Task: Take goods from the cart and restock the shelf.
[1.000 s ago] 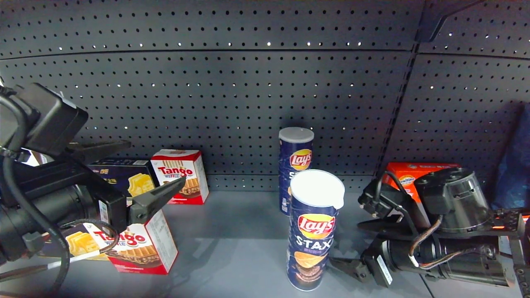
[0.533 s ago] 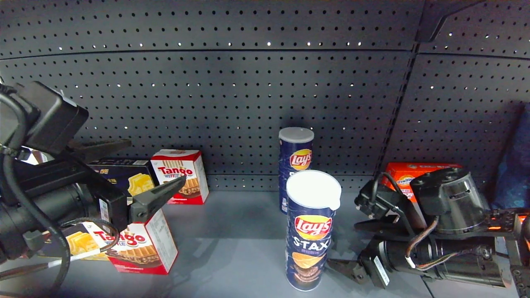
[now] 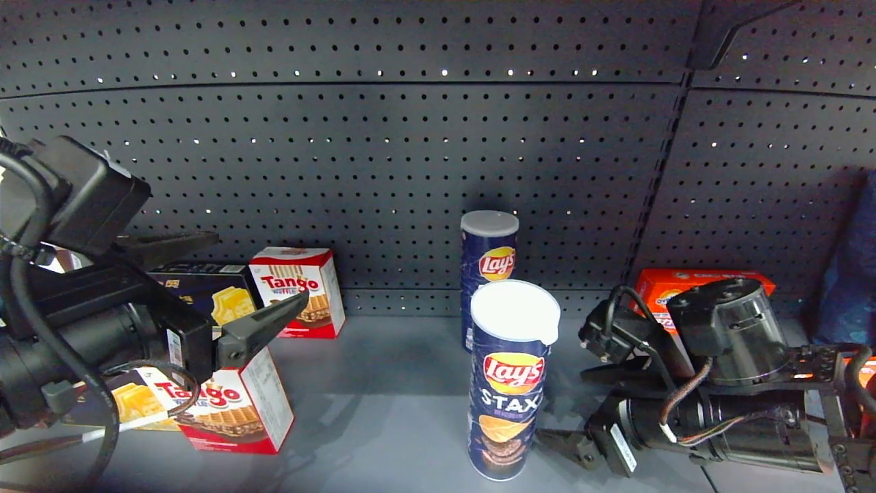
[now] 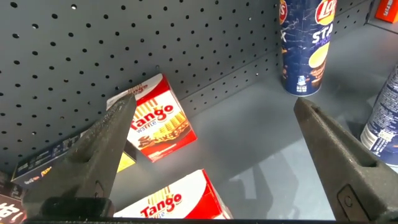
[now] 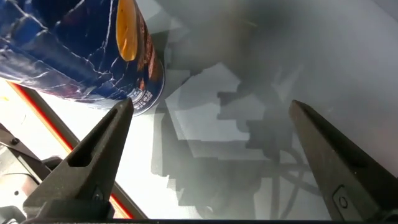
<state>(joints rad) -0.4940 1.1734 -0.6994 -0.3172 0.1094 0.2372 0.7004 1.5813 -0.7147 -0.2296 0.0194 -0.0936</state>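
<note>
1. Low centre frame, the front crisp can (image 3: pixel 510 383) has slid slightly left on the shelf (image 3: pixel 383 397). The right gripper (image 3: pixel 562 404) followed just beside it, spread wide and empty. I judge the can placed and probably being nudged into line.
2. At the left edge, the left gripper (image 3: pixel 260 267) gapes empty too.
3. Count: two cans, the rear can (image 3: pixel 488 274) directly behind the front one; four wafer boxes (image 3: pixel 233 407); two orange boxes (image 3: pixel 674 287).

I'm seeing a shop here: a grey metal shelf (image 3: pixel 383 397) backed by dark pegboard (image 3: pixel 383 157), retail-style. Packaged snacks stand on it, labels facing out: a chip can (image 3: pixel 510 383) with a second can (image 3: pixel 488 267) behind it, wafer boxes (image 3: pixel 298 291), two orange boxes (image 3: pixel 674 286).
</note>
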